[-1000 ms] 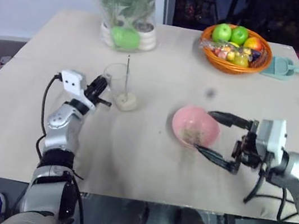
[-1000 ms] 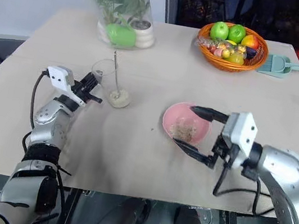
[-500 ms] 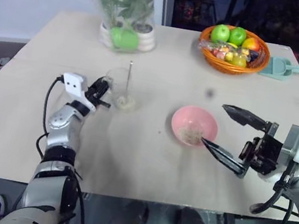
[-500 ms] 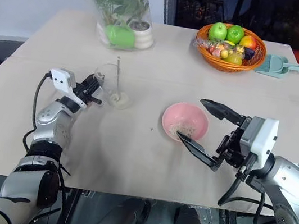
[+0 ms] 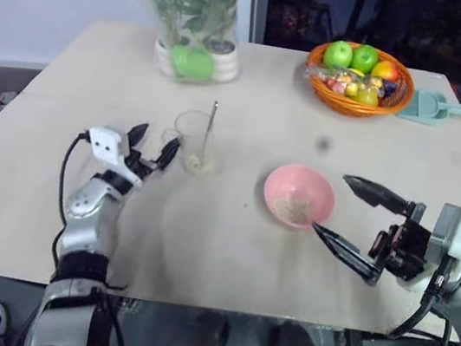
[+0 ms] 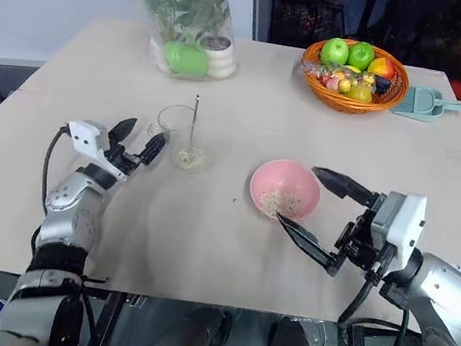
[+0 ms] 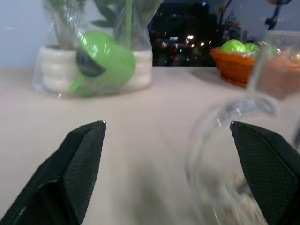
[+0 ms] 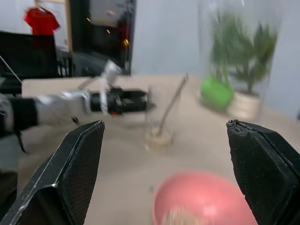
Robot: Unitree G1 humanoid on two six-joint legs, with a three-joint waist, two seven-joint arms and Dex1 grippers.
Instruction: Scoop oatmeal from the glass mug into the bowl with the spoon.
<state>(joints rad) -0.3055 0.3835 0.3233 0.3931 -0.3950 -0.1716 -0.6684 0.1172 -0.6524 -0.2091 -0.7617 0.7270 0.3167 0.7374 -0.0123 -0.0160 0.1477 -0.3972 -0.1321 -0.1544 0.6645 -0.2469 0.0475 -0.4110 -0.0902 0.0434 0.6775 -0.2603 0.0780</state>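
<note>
The glass mug [image 5: 191,134] stands upright on the table, left of centre. The spoon [image 5: 209,127] leans inside it, and a little oatmeal [image 5: 197,165] lies at its bottom. My left gripper [image 5: 153,143] is open just left of the mug, its fingers apart from the glass. In the left wrist view the mug [image 7: 227,154] sits by one finger [image 7: 267,164]. The pink bowl [image 5: 299,197] holds some oatmeal [image 5: 295,208]. My right gripper [image 5: 331,205] is open and empty at the bowl's right side. The right wrist view shows the bowl [image 8: 206,197] between its fingers.
A tall clear plant vase [image 5: 191,9] with a green watering can [image 7: 98,58] stands at the back left. An orange fruit basket [image 5: 362,75] and a teal scoop [image 5: 439,105] sit at the back right. The table's front edge runs close below both arms.
My left gripper has opened, let go of the mug and drawn back a little from it. The right gripper has slid off to the right of the bowl, still open.
</note>
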